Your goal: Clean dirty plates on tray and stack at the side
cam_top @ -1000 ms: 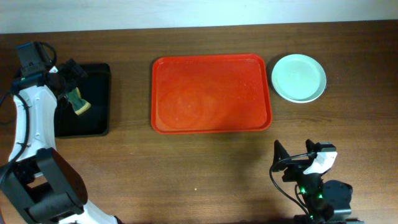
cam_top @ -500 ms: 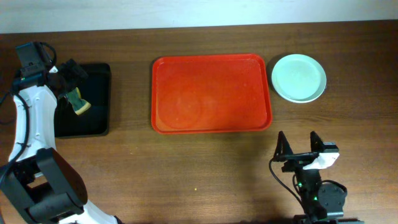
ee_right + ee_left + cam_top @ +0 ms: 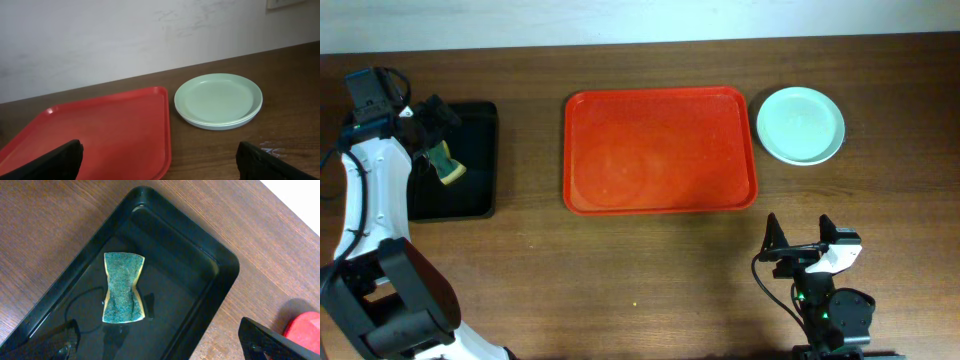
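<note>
1. You've got 1 stack of plates (image 3: 218,97): at least 2 rims show from the R wrist cam, exact no. unclear. Also 1 red tray (image 3: 660,150), 1 black tray (image 3: 200,245), 1 sponge (image 3: 123,287)
2. Top plate is round, shallow, pale mint-green, w/ a whiter rim under it
3. Stack sits on the table (image 3: 620,270) just right of the red tray's far corner, ahead of your right gripper (image 3: 800,230) and well apart from it; jaws wide apart
4. Your left gripper (image 3: 157,327) is spread open over the black tray, where the sponge lies
</note>
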